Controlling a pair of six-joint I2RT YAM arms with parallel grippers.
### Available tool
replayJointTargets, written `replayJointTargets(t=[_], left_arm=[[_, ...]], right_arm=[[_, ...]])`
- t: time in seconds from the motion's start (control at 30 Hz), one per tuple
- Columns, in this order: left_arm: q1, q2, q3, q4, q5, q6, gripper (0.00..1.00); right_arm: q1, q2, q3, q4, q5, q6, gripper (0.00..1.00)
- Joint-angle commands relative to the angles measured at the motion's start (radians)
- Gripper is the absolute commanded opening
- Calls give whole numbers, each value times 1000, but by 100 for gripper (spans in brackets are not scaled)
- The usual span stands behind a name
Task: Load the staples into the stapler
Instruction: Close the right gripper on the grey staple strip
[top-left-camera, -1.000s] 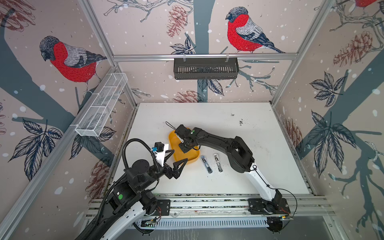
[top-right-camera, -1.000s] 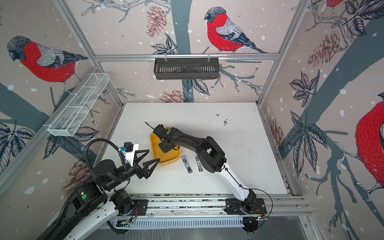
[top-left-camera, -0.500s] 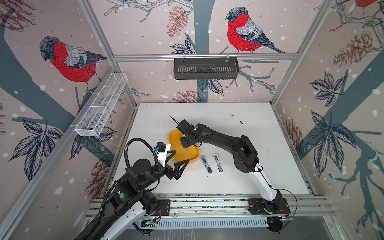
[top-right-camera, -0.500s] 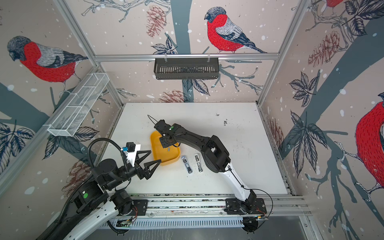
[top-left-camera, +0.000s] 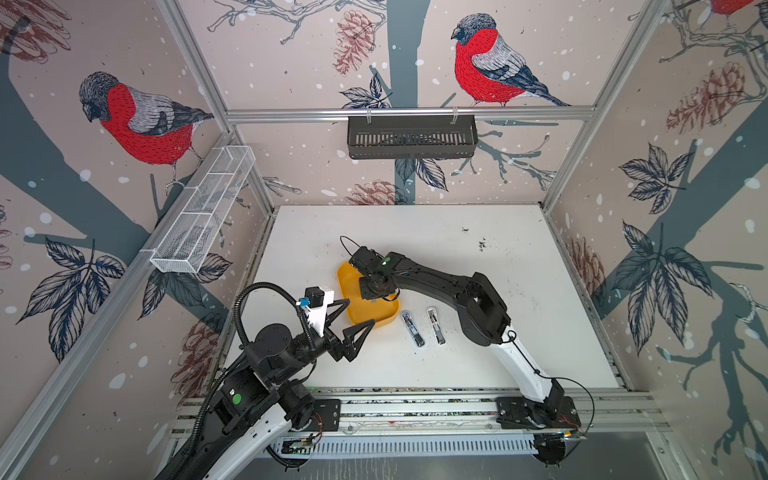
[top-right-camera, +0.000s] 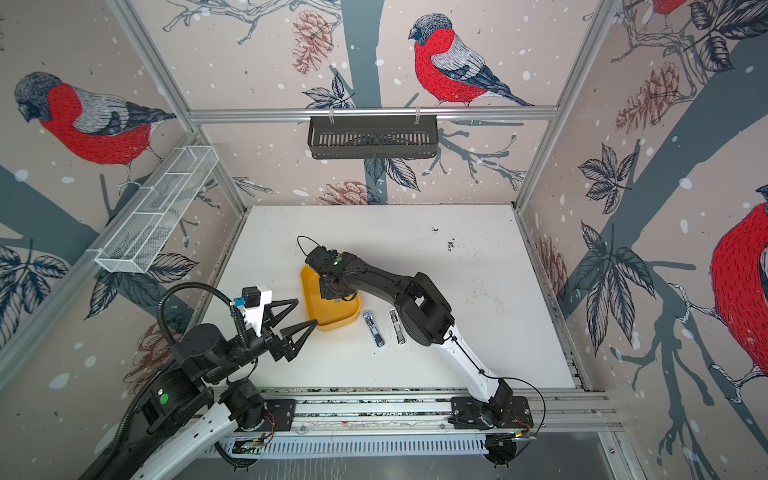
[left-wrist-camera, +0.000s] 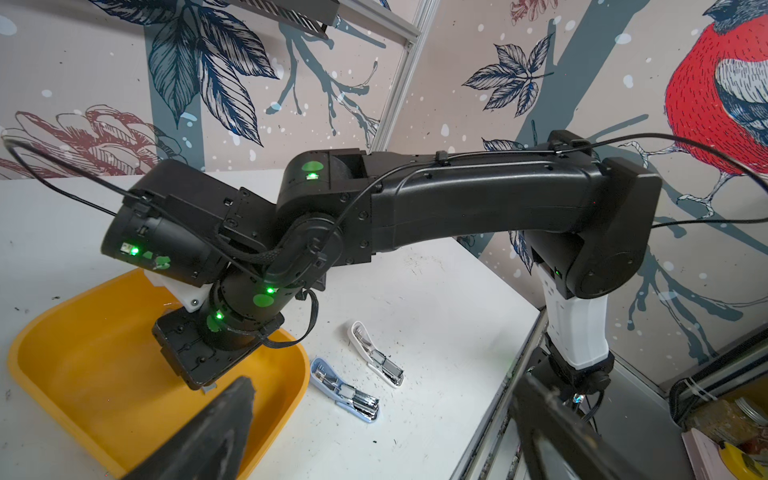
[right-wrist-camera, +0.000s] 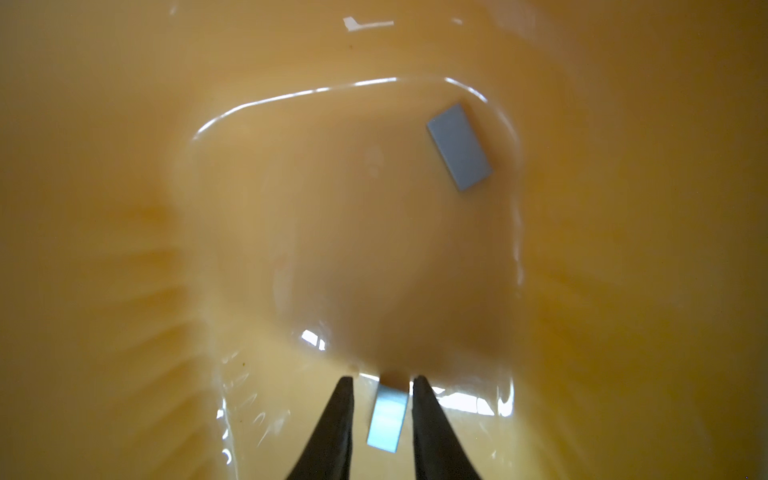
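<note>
Straddling one staple strip (right-wrist-camera: 387, 419) on the floor of the yellow tray (right-wrist-camera: 124, 208) with the right gripper (right-wrist-camera: 383, 380), jaws narrow, not yet pinching. Risking a skewed nip flicking it away or snapping it. Holding the left gripper (top-left-camera: 360, 311) spread wide by the tray, staplers (top-left-camera: 412, 329) lying alongside.

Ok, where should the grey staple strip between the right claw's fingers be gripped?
Grip the small flat grey metal staple strip across its two long edges, near mid-length, coming straight down. It lies flat in the yellow plastic tray, long edges facing the fingers of the right claw, so its narrow width probably suits them.
</note>
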Motion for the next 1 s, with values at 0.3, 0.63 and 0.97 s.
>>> replayJointTargets(t=[0.3,0.63,0.97], left_arm=[[2,-3,-2,41,28,-2,97],[3,-5,-3,40,27,-2,97],[6,6,-4,41,33,-2,97]], right_arm=[[5,25,12,-19,-11,58,27],[14,49,26,-29,-17,50,21],[37,109,91,-132,25,16,19]])
